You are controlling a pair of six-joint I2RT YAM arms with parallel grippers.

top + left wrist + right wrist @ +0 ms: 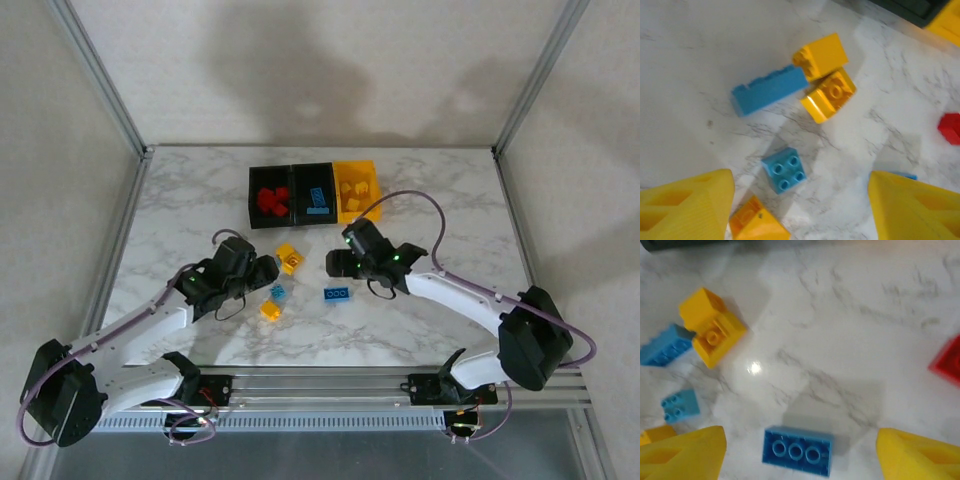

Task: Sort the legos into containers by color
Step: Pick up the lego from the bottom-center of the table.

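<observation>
Glossy marble-look surface (440, 200), white with grey veins. Scattered on it are chunky plastic legos (278, 293), hard shiny blocks with round studs. Three open rectangular containers (293, 168) sit joined in a row at the far side, the row running left to right: two black, one yellow-orange. The left black one holds red bricks, the middle one blue, the orange one yellow. They're piled up, so I can't count them properly.

Loose in front of the row, between the arms, I count seven: three blue, three yellow, one red.
- The long blue brick (797, 450) lies flat, studs down, long axis roughly along the near edge.
- The small blue square (785, 170) is studs up.
- The other blue brick (769, 90) is tipped on its side. Its long axis runs diagonally in the left wrist view, and one end touches a pair of yellow bricks (827, 75) pressed together.
- A third yellow brick (757, 222) sits by the left fingers.
- The red brick (951, 127) is off to the right.

Left gripper (801, 175) is spread wide over the small blue square, holding nothing. Right gripper (800, 432) is wide too, with the long blue brick lying between its ribbed yellow fingers (682, 452) and touching neither.
</observation>
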